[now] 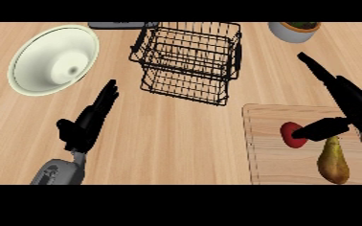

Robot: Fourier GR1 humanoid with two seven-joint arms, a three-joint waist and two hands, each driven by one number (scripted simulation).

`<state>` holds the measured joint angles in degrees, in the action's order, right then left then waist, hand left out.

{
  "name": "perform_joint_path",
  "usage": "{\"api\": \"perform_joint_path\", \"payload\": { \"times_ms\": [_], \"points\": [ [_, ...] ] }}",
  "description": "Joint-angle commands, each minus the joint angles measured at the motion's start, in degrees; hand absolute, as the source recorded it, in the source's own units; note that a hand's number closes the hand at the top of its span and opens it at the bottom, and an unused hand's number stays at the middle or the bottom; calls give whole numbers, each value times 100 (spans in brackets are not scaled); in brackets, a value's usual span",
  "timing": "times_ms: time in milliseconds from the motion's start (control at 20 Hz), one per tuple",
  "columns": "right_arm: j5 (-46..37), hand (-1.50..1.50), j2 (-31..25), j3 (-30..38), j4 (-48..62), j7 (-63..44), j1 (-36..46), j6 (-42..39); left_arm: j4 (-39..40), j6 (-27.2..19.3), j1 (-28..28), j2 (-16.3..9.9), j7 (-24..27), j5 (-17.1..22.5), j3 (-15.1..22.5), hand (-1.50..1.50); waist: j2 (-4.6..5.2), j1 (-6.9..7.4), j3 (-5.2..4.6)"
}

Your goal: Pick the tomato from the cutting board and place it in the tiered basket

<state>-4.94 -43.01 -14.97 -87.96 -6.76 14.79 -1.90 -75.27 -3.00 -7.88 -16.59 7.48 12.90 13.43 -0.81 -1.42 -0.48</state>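
The round red tomato (291, 135) lies on the pale wooden cutting board (276, 163), beside a pear (333, 162). The right hand (338, 106) touches it, thumb and fingers spread apart. The black wire tiered basket (189, 60) stands beyond the board. The left hand (90, 119) rests with straight fingers.

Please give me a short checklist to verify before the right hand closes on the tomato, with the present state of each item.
1. Tomato lies on the cutting board: ok.
2. Right hand at the tomato, thumb touching it: ok.
3. Fingers curled round the tomato: not ok, they are straight.
4. Pear apart from the tomato: ok.
5. Tiered basket has nothing in it: ok.
6. Left hand open and away from the basket: ok.
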Motion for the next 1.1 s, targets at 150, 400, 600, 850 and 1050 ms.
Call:
{"api": "perform_joint_path", "payload": {
  "times_ms": [150, 400, 600, 850, 1050],
  "points": [
    [-675, -150, -1515, -762, -1249, -1765, 149, -1581, -73, -213, 142, 277, 36, -175, 209, 0, -11, -1, 7],
    [-159, -150, -1369, -769, -2449, -3437, 224, -2284, 182, -16, -30, 252, 154, -199, 88, 0, 58, 71, 34],
    [31, -150, -1218, -494, -2818, -4204, 166, -2639, -165, -156, -350, 330, -416, -247, -1, 0, 66, 99, 43],
    [-1208, -150, -583, -575, -2804, -4082, -366, -2006, 337, 221, 16, 396, 350, -354, -62, 0, 84, 109, 46],
    [-1429, -150, -539, -647, -2638, -4653, -129, -2560, -80, 335, -101, 247, -189, -231, -211, 0, 83, 143, 45]
  ]
}}
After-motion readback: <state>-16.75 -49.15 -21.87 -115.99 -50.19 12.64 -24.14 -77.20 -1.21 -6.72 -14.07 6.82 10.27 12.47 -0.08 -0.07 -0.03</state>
